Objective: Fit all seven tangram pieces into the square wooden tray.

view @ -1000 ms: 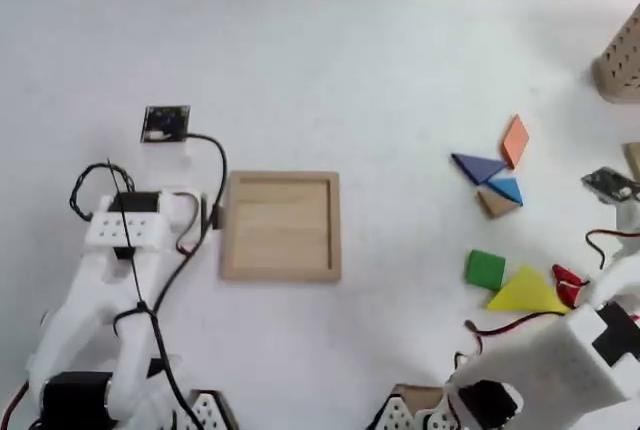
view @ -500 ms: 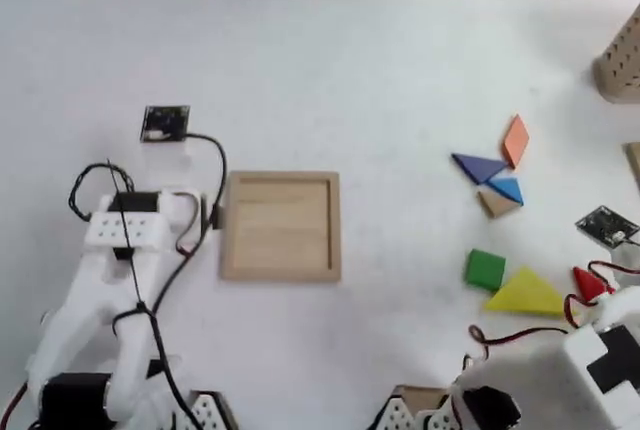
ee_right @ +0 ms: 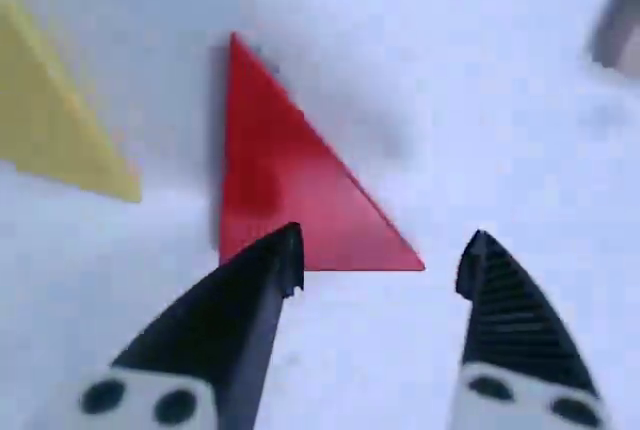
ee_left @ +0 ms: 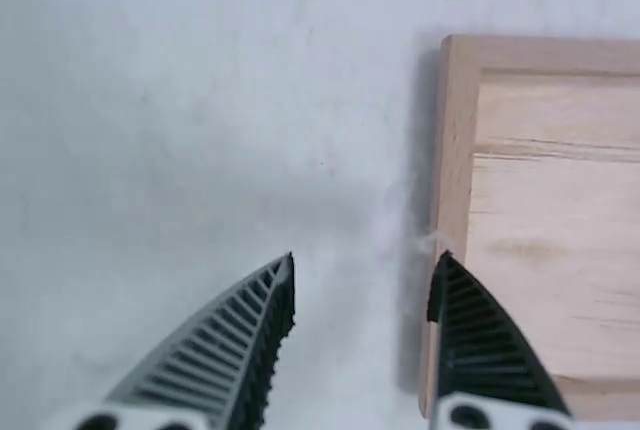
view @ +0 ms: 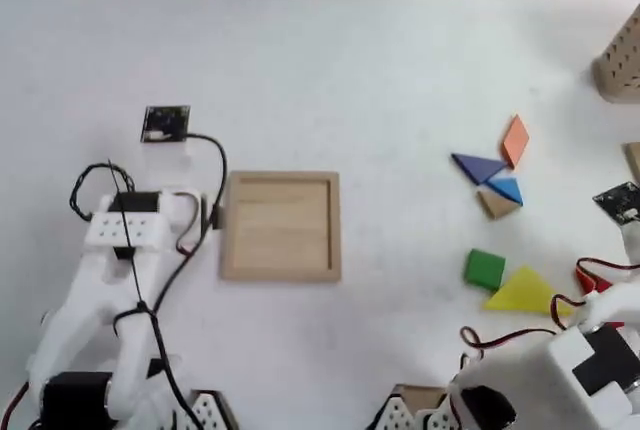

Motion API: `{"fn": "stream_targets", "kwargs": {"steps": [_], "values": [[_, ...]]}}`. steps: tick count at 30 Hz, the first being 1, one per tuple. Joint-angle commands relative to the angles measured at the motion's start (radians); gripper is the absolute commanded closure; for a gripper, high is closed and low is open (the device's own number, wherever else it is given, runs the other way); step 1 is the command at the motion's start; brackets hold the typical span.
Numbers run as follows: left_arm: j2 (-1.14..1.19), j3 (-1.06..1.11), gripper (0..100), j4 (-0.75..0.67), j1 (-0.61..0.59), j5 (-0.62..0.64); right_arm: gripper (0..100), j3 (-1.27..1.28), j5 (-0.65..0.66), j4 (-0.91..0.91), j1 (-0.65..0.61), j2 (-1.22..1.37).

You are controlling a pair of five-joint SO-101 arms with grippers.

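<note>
While the left tool [ee_left: 365, 265] hangs open beside the tray [view: 280, 226], one fingertip over its rim, the right tool [ee_right: 387, 240] is spread wide just above the red triangle [ee_right: 280, 190]. A yellow triangle [view: 525, 292] and a green square [view: 485, 269] lie near it on the worktop [view: 350, 70]. Four more pieces [view: 478, 167] cluster farther back, well apart from the tray.

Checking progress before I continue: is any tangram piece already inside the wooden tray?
No, the wooden tray holds nothing; its floor is bare wood from rim to rim in the high view.
</note>
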Motion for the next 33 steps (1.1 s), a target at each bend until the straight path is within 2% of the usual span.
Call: {"fn": "stream_targets", "kwargs": {"steps": [1, 13, 21, 25, 27, 30, 33], "values": [[-0.03, -0.008, 78, -0.023, -0.008, -0.009, 75.1, -0.011, 0.071, -0.015, 0.01, 0.041], [-0.03, -0.008, 78, -0.023, -0.008, -0.009, 74.8, -0.006, 0.318, -0.007, 0.036, 0.217], [-0.03, -0.008, 78, -0.023, -0.004, -0.009, 74.8, -0.008, 0.46, 0.226, 0.025, 0.249], [-0.03, -0.008, 78, -0.023, -0.004, -0.009, 74.8, -0.021, 0.442, 0.332, -0.001, 0.249], [-0.03, -0.008, 78, -0.023, -0.005, -0.009, 74.8, -0.038, 0.368, 0.372, -0.016, 0.249], [-0.03, -0.008, 78, -0.023, -0.005, -0.009, 74.8, -0.072, 0.173, 0.42, -0.039, 0.249], [-0.03, -0.008, 78, -0.023, -0.007, -0.017, 74.8, -0.083, 0.117, 0.476, -0.038, 0.249]]}}
